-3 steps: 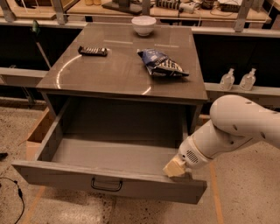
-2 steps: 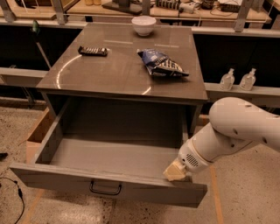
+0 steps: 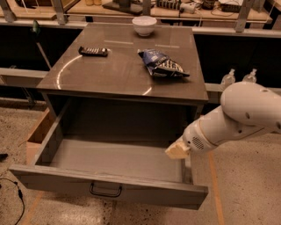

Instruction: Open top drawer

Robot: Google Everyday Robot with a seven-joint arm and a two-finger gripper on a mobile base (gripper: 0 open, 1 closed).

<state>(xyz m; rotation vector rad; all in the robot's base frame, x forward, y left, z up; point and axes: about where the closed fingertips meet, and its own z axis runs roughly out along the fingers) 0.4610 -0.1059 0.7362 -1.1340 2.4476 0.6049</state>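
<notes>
I see the top drawer (image 3: 66, 178) open under the glossy table (image 3: 118, 77) on speckled floor (image 3: 246, 189); my hand (image 3: 177, 151) is by its right wall, open or closed I can't tell.

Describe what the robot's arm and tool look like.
The arm is glossy white, made of rounded, bulbous shells narrowing to a cylindrical wrist with a thin tan ring and a small dotted grille. The tool at its tip is a pale cream wedge, above the right side of the top drawer. No cables or markings show.

Speckled floor (image 3: 246, 184), wooden workbench (image 3: 85, 9) behind
</notes>
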